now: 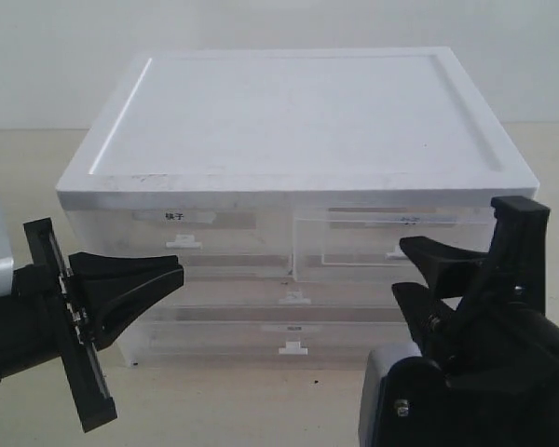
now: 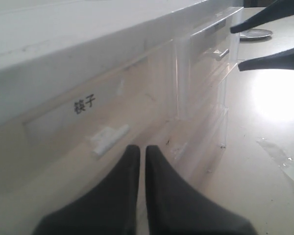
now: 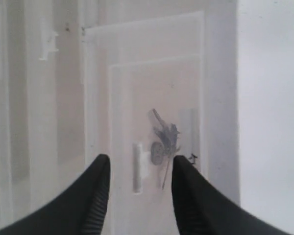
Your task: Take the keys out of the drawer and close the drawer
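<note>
White plastic drawer cabinet stands on the beige table, back toward the table's far edge by the wall. The top row has two half-width drawers. The labelled drawer, with black characters on a white label, is at the cabinet's left front corner. The drawer is at the right front corner: translucent, with a faint pale label. Its front stands out from the cabinet face, so it is partly pulled out; the left wrist view shows this too. Full-width drawers sit below, flush with the face.

The keys are inside the drawer, seen through the plastic in the right wrist view only. They are a small silver bunch with a round bluish-grey fob, just beside the white tab handle and near the drawer's front edge. Nothing is gripping them.

Right gripper has its jaws apart with a clear gap and is holding nothing. It points at the drawer front, with the tab handle lined up between the fingertips. Whether it touches the tab, cannot tell. In the exterior view the right gripper sits in front of the drawer at the cabinet's right front corner.

Left gripper has its fingers pressed together and nothing held. It hangs in front of the labelled drawer, apart from it, aimed along the cabinet face. In the exterior view the left gripper is at the cabinet's left front corner.
</note>
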Action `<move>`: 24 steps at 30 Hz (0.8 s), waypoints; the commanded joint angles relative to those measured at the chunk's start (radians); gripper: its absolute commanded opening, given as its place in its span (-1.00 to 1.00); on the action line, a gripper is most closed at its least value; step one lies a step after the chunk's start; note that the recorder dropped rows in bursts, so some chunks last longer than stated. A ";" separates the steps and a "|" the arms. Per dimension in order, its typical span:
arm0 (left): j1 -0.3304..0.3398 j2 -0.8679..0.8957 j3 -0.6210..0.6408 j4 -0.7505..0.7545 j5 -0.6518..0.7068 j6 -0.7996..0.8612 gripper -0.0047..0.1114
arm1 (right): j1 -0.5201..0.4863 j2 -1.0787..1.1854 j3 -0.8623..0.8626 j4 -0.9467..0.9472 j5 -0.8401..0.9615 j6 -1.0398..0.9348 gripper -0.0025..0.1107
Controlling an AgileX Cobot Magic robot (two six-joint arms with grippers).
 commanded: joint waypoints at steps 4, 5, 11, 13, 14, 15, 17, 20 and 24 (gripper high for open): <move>-0.005 -0.001 -0.002 0.016 -0.011 -0.006 -0.84 | -0.004 0.000 0.002 -0.007 0.013 0.019 -0.31; -0.005 -0.001 -0.002 0.021 -0.011 -0.006 -0.84 | -0.004 0.000 0.002 -0.005 0.006 0.019 -0.31; -0.005 -0.001 -0.002 0.023 -0.011 -0.008 -0.84 | -0.145 0.000 0.002 -0.067 0.108 0.026 -0.31; -0.005 -0.001 -0.002 0.023 -0.011 -0.008 -0.84 | -0.153 0.000 0.002 -0.110 0.097 0.049 -0.31; -0.005 -0.001 -0.002 0.023 -0.011 -0.008 -0.84 | -0.153 0.000 0.002 -0.124 0.090 0.063 -0.31; -0.005 -0.001 -0.002 0.019 -0.011 -0.008 -0.84 | -0.153 0.000 0.002 -0.133 0.097 0.072 -0.31; -0.005 -0.001 -0.003 0.007 -0.011 -0.008 -0.84 | -0.153 0.000 0.002 -0.133 0.097 0.072 -0.31; -0.005 -0.001 -0.003 0.011 -0.011 -0.008 -0.84 | -0.153 0.000 0.002 -0.119 0.104 0.072 -0.31; -0.005 -0.001 -0.003 0.020 -0.011 -0.008 -0.84 | -0.153 0.000 0.002 -0.098 0.105 0.053 -0.31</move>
